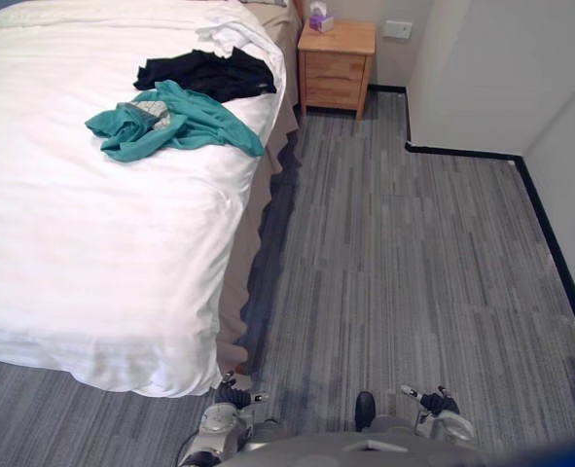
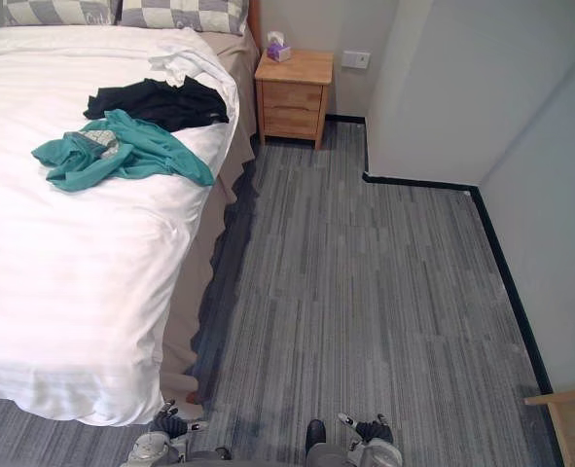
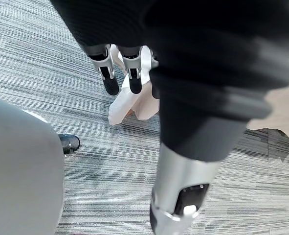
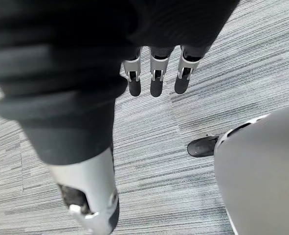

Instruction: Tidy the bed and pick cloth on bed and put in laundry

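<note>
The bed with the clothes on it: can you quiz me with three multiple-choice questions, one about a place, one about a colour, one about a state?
1. Where does the teal garment lie?
A) on a chair
B) on the bed
C) in a basket

2. What colour is the garment next to it, nearer the pillows?
A) red
B) yellow
C) black

3. How are the robot's hands?
A) both open and empty
B) both shut on cloth
C) one holding a cup

Answers:
1 B: it is spread on the white cover.
2 C: the black garment lies just beyond the teal one.
3 A: the left hand and the right hand hang with straight fingers, holding nothing.
</note>
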Robot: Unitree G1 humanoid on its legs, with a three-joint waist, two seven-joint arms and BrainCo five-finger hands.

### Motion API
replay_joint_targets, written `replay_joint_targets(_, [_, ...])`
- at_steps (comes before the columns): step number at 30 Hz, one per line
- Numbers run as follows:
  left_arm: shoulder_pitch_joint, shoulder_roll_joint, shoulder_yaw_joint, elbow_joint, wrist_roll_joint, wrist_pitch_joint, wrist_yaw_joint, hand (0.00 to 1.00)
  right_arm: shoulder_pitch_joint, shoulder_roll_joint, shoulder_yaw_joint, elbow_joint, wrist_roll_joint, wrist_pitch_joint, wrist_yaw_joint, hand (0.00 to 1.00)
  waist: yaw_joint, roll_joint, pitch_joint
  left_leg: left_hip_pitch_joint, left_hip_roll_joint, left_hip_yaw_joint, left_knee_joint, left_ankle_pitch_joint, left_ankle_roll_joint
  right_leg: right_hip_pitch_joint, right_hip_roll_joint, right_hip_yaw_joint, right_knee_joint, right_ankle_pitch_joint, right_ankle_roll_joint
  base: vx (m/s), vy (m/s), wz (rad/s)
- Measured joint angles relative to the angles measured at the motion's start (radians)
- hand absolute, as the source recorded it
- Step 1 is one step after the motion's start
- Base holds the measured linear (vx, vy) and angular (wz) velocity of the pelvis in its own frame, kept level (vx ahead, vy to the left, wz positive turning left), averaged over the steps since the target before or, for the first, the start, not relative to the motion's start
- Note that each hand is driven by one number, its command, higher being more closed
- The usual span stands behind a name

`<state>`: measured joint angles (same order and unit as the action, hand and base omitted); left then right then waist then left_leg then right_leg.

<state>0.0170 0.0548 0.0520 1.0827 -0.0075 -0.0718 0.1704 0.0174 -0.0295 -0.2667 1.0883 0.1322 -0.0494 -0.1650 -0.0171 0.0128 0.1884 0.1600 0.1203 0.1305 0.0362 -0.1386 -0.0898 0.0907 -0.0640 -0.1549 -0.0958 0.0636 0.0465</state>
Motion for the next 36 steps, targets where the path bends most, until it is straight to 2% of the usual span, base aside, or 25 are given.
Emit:
replay_joint_targets(3, [0.000, 0.002, 0.010, 0.000, 0.007, -0.003, -0.010, 0.00, 0.000, -0.001, -0.001, -0.001, 0.000, 0.000, 0.022, 0.00, -0.005, -0.005, 0.004, 0.010, -0.001, 0.013, -0.002, 0.000, 0.000, -0.001, -0.003, 0.006, 0.012, -0.003, 0.004, 0.00, 0.016, -0.09])
replay_joint_targets(4, [0.000, 0.003, 0.014, -0.001, 0.018, -0.004, -0.012, 0.00, 0.000, -0.001, -0.001, -0.001, 0.000, 0.001, 0.032, 0.00, -0.004, -0.005, 0.005, 0.016, 0.001, 0.027, -0.003, 0.000, 0.000, -0.019, -0.004, 0.010, 0.051, -0.020, 0.007, -0.01, 0.031, -0.17])
replay_joint_targets(6, [0.002, 0.012, 0.026, 0.000, 0.044, -0.005, -0.016, 0.00, -0.001, -0.001, -0.008, -0.014, -0.003, 0.001, 0.054, 0.00, -0.012, -0.014, 0.016, 0.045, 0.001, 0.037, -0.016, 0.004, 0.007, -0.074, -0.027, -0.003, 0.210, -0.093, 0.011, -0.04, 0.031, -0.08])
replay_joint_targets(10, [0.008, 0.043, 0.046, 0.000, 0.115, -0.005, -0.019, 0.00, 0.004, -0.004, -0.022, -0.013, -0.031, 0.002, 0.081, 0.00, -0.027, -0.037, 0.021, 0.069, -0.021, 0.027, -0.044, 0.005, 0.021, -0.121, -0.061, -0.028, 0.315, -0.150, 0.016, -0.07, 0.005, -0.02])
replay_joint_targets(12, [0.011, 0.049, 0.048, 0.000, 0.120, -0.006, -0.019, 0.00, 0.021, -0.014, -0.023, -0.015, -0.032, 0.002, 0.084, 0.00, -0.038, -0.037, 0.022, 0.068, -0.019, 0.013, -0.071, 0.007, 0.022, -0.125, -0.066, -0.057, 0.311, -0.154, 0.020, 0.00, -0.037, 0.22])
replay_joint_targets(14, [0.007, 0.043, 0.063, 0.000, 0.124, -0.005, -0.019, 0.00, 0.035, -0.019, -0.044, -0.010, -0.037, 0.006, 0.086, 0.00, -0.052, -0.028, 0.028, 0.068, -0.011, -0.012, -0.093, 0.013, 0.030, -0.182, -0.080, -0.092, 0.413, -0.191, 0.032, 0.02, -0.081, 0.25])
replay_joint_targets(15, [0.007, 0.041, 0.075, 0.000, 0.155, -0.005, -0.019, 0.00, 0.045, -0.023, -0.048, -0.011, -0.038, 0.011, 0.087, 0.00, -0.055, -0.023, 0.030, 0.068, 0.005, -0.015, -0.099, 0.009, 0.024, -0.227, -0.077, -0.108, 0.462, -0.217, 0.015, -0.04, -0.133, 0.18])
replay_joint_targets(16, [0.009, 0.049, 0.077, 0.000, 0.160, -0.006, -0.019, 0.00, 0.070, -0.017, -0.042, -0.010, -0.039, 0.015, 0.088, 0.00, -0.054, -0.034, 0.027, 0.070, 0.009, -0.018, -0.099, -0.002, 0.006, -0.251, -0.083, -0.106, 0.435, -0.215, 0.013, -0.01, -0.179, 0.20])
replay_joint_targets(17, [0.010, 0.052, 0.078, 0.001, 0.162, -0.005, -0.020, 0.00, 0.084, -0.014, -0.045, -0.008, -0.038, 0.015, 0.087, 0.00, -0.056, -0.039, 0.027, 0.076, 0.013, -0.021, -0.101, -0.008, -0.003, -0.252, -0.084, -0.115, 0.445, -0.210, -0.015, 0.13, -0.221, 0.19])
replay_joint_targets(19, [0.016, 0.034, 0.087, 0.001, 0.199, -0.007, -0.020, 0.00, 0.121, -0.021, -0.059, -0.009, -0.039, 0.017, 0.093, 0.00, -0.073, -0.009, 0.012, 0.098, 0.066, -0.015, -0.104, -0.027, -0.009, -0.240, -0.039, -0.138, 0.457, -0.260, -0.027, 0.30, -0.203, 0.01])
replay_joint_targets(20, [0.030, 0.022, 0.086, 0.002, 0.206, -0.010, -0.022, 0.00, 0.123, -0.028, -0.072, -0.010, -0.039, 0.020, 0.097, 0.00, -0.073, 0.020, 0.009, 0.104, 0.089, 0.000, -0.093, -0.027, -0.025, -0.233, -0.008, -0.143, 0.456, -0.282, -0.036, 0.42, -0.194, -0.15])
replay_joint_targets(21, [0.029, 0.019, 0.088, 0.000, 0.219, -0.012, -0.022, 0.00, 0.119, -0.028, -0.079, -0.010, -0.038, 0.020, 0.100, 0.00, -0.078, 0.027, 0.013, 0.096, 0.104, 0.011, -0.044, -0.024, -0.034, -0.212, 0.006, -0.148, 0.451, -0.286, -0.055, 0.44, -0.193, -0.22])
replay_joint_targets(23, [0.029, 0.018, 0.087, -0.004, 0.224, -0.014, -0.022, 0.00, 0.128, -0.028, -0.082, -0.011, -0.038, 0.019, 0.106, 0.00, -0.079, 0.026, 0.011, 0.065, 0.116, 0.027, 0.094, -0.025, -0.035, -0.152, 0.020, -0.147, 0.403, -0.287, -0.057, 0.32, -0.137, -0.16])
replay_joint_targets(25, [0.038, 0.009, 0.090, -0.035, 0.223, -0.022, -0.022, 0.00, 0.140, -0.033, -0.071, -0.014, -0.039, 0.019, 0.114, 0.00, -0.077, 0.028, 0.010, -0.014, 0.141, 0.022, 0.342, -0.024, -0.040, -0.069, 0.038, -0.140, 0.328, -0.282, -0.065, 0.25, -0.118, -0.15])
replay_joint_targets(26, [0.047, -0.003, 0.108, -0.068, 0.221, -0.026, -0.023, 0.00, 0.143, -0.053, -0.054, -0.026, -0.040, 0.019, 0.115, 0.00, -0.076, 0.035, 0.012, -0.089, 0.168, 0.015, 0.545, 0.022, -0.056, -0.023, 0.054, -0.129, 0.286, -0.276, -0.075, 0.19, -0.108, -0.45])
replay_joint_targets(27, [0.055, -0.007, 0.118, -0.090, 0.213, -0.028, -0.022, 0.00, 0.142, -0.055, -0.019, -0.040, -0.046, 0.018, 0.117, 0.00, -0.063, 0.032, 0.018, -0.175, 0.200, 0.013, 0.748, 0.070, -0.064, 0.029, 0.062, -0.103, 0.244, -0.276, -0.087, 0.16, -0.084, -0.57])
replay_joint_targets(28, [0.052, -0.006, 0.118, -0.090, 0.212, -0.029, -0.022, 0.00, 0.140, -0.057, -0.015, -0.051, -0.053, 0.018, 0.117, 0.00, -0.057, 0.034, 0.018, -0.207, 0.209, 0.024, 0.830, 0.060, -0.060, 0.051, 0.063, -0.089, 0.228, -0.277, -0.090, 0.10, -0.017, -0.65])
replay_joint_targets(29, [0.051, -0.006, 0.122, -0.097, 0.198, -0.030, -0.022, 0.00, 0.133, -0.058, -0.015, -0.061, -0.067, 0.016, 0.117, 0.00, -0.045, 0.036, 0.019, -0.244, 0.211, 0.045, 0.918, 0.023, -0.050, 0.084, 0.058, -0.058, 0.208, -0.278, -0.091, 0.21, 0.073, -0.79])
replay_joint_targets(30, [0.054, -0.006, 0.129, -0.118, 0.174, -0.031, -0.020, 0.00, 0.128, -0.057, -0.016, -0.081, -0.070, 0.009, 0.117, 0.00, -0.027, 0.031, 0.022, -0.296, 0.196, 0.083, 0.974, -0.046, -0.032, 0.132, 0.037, -0.017, 0.180, -0.281, -0.094, 0.25, 0.102, -0.76])
replay_joint_targets(32, [0.049, -0.005, 0.148, -0.131, 0.144, -0.046, -0.019, 0.00, 0.101, -0.052, -0.019, -0.073, -0.079, 0.010, 0.117, 0.00, -0.015, 0.015, 0.032, -0.372, 0.150, 0.120, 0.926, -0.105, -0.016, 0.177, -0.006, 0.006, 0.159, -0.284, -0.095, 0.35, 0.155, -0.60])
replay_joint_targets(33, [0.043, -0.002, 0.152, -0.141, 0.135, -0.051, -0.018, 0.00, 0.087, -0.050, -0.022, -0.071, -0.080, 0.009, 0.117, 0.00, -0.013, 0.001, 0.040, -0.413, 0.104, 0.144, 0.800, -0.119, -0.008, 0.197, -0.044, 0.004, 0.159, -0.288, -0.089, 0.34, 0.178, -0.43])
replay_joint_targets(34, [0.042, -0.002, 0.150, -0.148, 0.135, -0.051, -0.017, 0.00, 0.085, -0.051, -0.024, -0.072, -0.085, 0.009, 0.117, 0.00, -0.009, -0.003, 0.042, -0.424, 0.076, 0.151, 0.702, -0.113, -0.005, 0.203, -0.062, 0.002, 0.163, -0.293, -0.080, 0.35, 0.209, -0.38])
replay_joint_targets(35, [0.042, -0.006, 0.141, -0.157, 0.136, -0.052, -0.017, 0.00, 0.093, -0.055, -0.029, -0.077, -0.107, 0.008, 0.118, 0.00, 0.004, 0.001, 0.043, -0.429, 0.033, 0.163, 0.470, -0.056, 0.019, 0.222, -0.084, -0.001, 0.169, -0.308, -0.051, 0.40, 0.254, -0.33])
replay_joint_targets(36, [0.040, -0.002, 0.139, -0.159, 0.126, -0.055, -0.018, 0.00, 0.100, -0.053, -0.034, -0.073, -0.127, 0.008, 0.116, 0.00, 0.023, 0.002, 0.050, -0.415, -0.002, 0.155, 0.347, 0.079, 0.115, 0.251, -0.102, -0.009, 0.173, -0.334, -0.001, 0.43, 0.226, -0.14])
